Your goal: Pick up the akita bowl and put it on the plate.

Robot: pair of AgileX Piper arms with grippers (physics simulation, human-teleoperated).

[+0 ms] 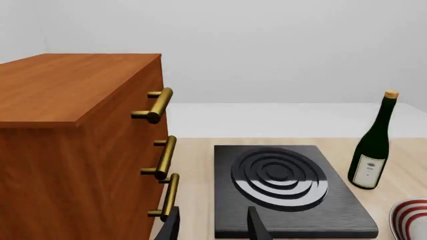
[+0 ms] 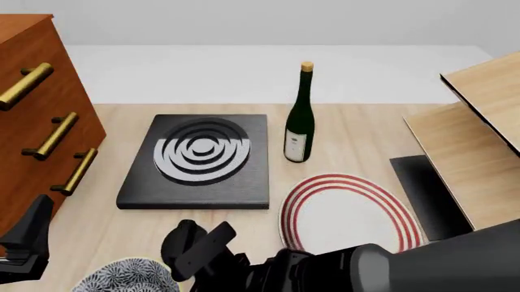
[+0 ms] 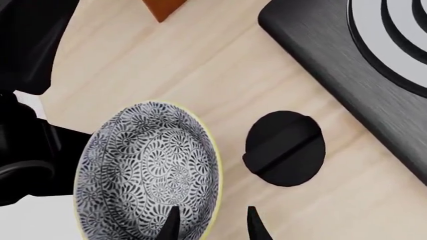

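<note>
The akita bowl (image 3: pixel 147 170), white with a dense dark-blue pattern and a yellowish rim, stands upright on the table at the near left (image 2: pixel 126 277). My right gripper (image 3: pixel 213 225) is open and straddles the bowl's rim, one finger inside and one outside. The right arm (image 2: pixel 325 267) reaches in across the near edge. The plate (image 2: pixel 349 219), white with red rings, lies flat to the right of the bowl, and its edge shows in the left wrist view (image 1: pixel 410 217). My left gripper (image 1: pixel 213 227) is open with nothing between its fingers, low at the far left beside the cabinet.
A small black knob (image 3: pixel 285 148) sits right beside the bowl. A black slab with grey rings (image 2: pixel 199 158) lies behind it, and a wine bottle (image 2: pixel 299 121) stands behind the plate. A wooden cabinet with brass handles (image 2: pixel 33 121) fills the left, and a wooden shelf (image 2: pixel 479 140) the right.
</note>
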